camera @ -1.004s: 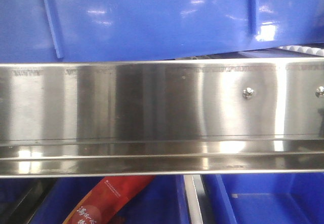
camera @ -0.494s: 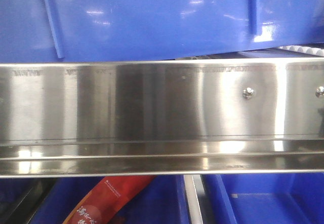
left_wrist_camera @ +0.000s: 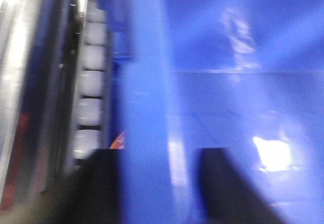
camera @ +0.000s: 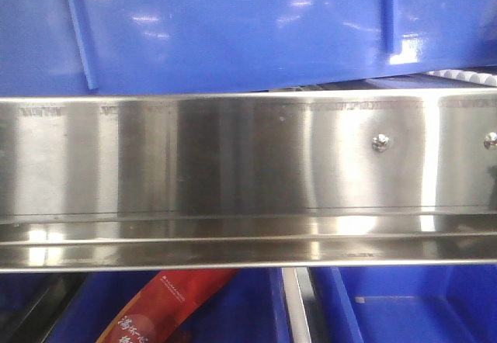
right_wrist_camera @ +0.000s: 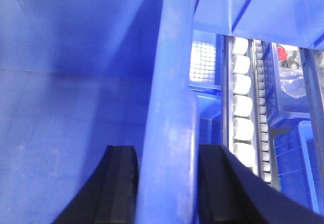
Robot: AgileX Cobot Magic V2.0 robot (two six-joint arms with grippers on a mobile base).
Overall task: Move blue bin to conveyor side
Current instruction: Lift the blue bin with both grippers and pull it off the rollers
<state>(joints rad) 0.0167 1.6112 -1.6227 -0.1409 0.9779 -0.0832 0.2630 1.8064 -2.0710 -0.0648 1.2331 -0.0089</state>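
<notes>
The blue bin (camera: 233,25), a large glossy royal-blue plastic tub, fills the upper part of the front view; its flat wall carries two raised vertical ribs, one at upper left and one at upper right. Directly below it, a shiny stainless-steel rail (camera: 233,157) spans the full frame width, with two screws (camera: 380,142) near its right end. Beneath the rail, at the bottom of the frame, lie other blue plastic tubs (camera: 411,304), the left one holding a red printed packet (camera: 167,304). In the left wrist view, which is blurred, the left gripper (left_wrist_camera: 159,153) straddles the bin's thick rim, one black finger on each side, closed on it. In the right wrist view, the right gripper (right_wrist_camera: 167,150) clamps the rim likewise. A row of white rollers (right_wrist_camera: 242,107) runs at the right of that frame.
</notes>
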